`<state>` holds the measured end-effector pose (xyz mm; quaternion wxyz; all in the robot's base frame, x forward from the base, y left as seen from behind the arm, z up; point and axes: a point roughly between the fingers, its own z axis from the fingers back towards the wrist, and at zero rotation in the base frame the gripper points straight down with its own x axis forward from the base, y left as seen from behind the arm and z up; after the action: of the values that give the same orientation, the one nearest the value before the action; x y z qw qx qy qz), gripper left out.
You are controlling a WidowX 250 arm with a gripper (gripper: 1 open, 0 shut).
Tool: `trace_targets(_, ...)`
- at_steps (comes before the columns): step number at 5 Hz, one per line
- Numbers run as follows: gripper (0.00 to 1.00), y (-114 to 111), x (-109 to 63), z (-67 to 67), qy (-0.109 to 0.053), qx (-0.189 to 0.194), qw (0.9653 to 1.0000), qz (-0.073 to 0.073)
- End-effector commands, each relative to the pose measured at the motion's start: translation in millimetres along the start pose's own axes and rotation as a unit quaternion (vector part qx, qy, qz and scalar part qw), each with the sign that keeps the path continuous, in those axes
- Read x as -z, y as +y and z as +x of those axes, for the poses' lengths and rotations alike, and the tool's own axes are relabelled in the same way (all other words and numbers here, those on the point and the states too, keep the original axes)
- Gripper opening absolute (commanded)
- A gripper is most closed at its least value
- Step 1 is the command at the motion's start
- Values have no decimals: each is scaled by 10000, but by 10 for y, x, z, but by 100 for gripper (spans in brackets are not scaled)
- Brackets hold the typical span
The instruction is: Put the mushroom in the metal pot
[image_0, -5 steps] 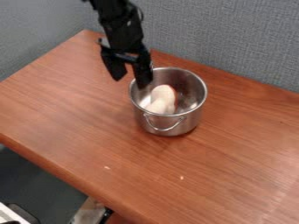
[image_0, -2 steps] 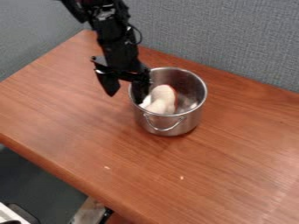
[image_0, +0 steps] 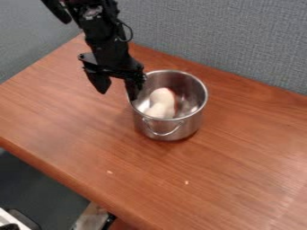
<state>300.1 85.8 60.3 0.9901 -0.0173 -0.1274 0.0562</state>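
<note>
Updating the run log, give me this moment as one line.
gripper: open, empty, left of pot | mushroom: inside metal pot | pot: upright on table | task: looks done

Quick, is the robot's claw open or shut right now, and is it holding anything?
Gripper: jaws open, holding nothing. The mushroom lies inside the metal pot.

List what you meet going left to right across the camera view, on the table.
Gripper → mushroom inside the pot; the pot's right wall comes last.
</note>
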Motion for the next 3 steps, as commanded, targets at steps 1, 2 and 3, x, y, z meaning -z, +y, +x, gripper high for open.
trace_targets(1,100,62,99,40,-107,268,9995,139)
trace_targets(2,100,95,91,32,-98,216,9995,205)
trace_targets(3,100,147,128,20,-59,130,9995,269)
